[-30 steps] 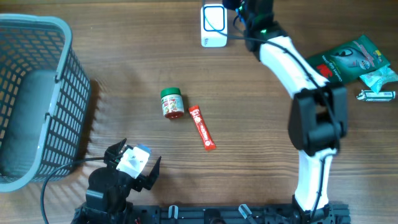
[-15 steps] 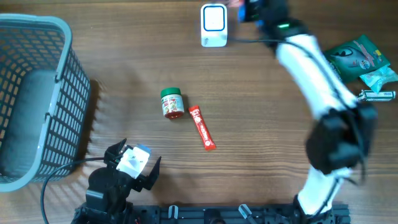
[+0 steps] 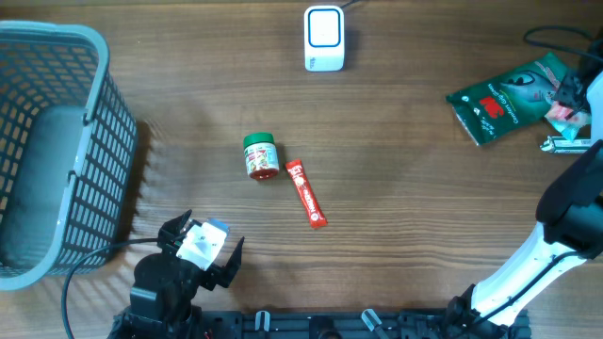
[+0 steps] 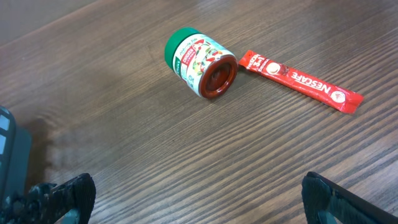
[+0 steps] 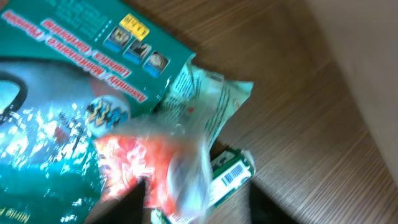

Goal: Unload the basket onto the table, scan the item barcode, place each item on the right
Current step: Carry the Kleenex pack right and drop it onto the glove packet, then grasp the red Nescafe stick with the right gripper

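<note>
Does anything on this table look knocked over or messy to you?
Yes. The small green-lidded jar lies tipped on its side beside the red coffee stick, its base facing the left wrist camera. At the far right, a green packet, a pale wrapper and a small barcoded item sit in an overlapping heap.

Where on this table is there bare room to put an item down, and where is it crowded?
Widest bare wood lies between the Nescafe stick and the right arm. Also free: between basket and jar, and between scanner and green packet. The right edge, around that packet, is crowded with small packs.
</note>
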`<control>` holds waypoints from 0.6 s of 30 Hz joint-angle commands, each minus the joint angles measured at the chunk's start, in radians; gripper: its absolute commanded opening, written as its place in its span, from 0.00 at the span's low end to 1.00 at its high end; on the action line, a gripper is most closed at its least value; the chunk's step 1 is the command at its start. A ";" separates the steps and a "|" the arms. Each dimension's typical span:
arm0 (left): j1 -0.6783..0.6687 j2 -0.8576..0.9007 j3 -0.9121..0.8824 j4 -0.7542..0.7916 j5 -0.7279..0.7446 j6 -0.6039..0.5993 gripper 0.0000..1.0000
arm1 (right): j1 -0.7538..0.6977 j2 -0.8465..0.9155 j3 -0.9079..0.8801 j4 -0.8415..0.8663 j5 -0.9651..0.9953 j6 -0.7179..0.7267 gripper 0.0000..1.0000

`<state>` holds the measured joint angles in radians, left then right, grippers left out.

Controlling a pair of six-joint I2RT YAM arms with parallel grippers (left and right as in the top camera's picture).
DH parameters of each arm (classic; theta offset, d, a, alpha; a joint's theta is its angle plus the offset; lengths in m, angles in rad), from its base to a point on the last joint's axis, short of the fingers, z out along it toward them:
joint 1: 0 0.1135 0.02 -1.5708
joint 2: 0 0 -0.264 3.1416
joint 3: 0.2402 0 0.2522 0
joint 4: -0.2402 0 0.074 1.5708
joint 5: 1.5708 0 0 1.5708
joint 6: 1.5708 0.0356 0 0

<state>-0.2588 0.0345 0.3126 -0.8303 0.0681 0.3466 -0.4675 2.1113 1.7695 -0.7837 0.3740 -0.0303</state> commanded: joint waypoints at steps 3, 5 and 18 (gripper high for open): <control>0.006 -0.005 -0.004 0.002 0.001 0.013 1.00 | 0.048 -0.184 0.055 -0.202 -0.800 0.113 1.00; 0.006 -0.005 -0.004 0.002 0.001 0.013 1.00 | 0.105 -0.219 0.055 -0.425 -1.271 0.133 1.00; 0.006 -0.005 -0.004 0.002 0.001 0.013 1.00 | 1.006 -0.217 -0.330 -0.281 -0.513 0.167 0.80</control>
<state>-0.2588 0.0345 0.3130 -0.8303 0.0681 0.3466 0.5156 1.8935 1.5101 -1.1336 -0.2947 0.0811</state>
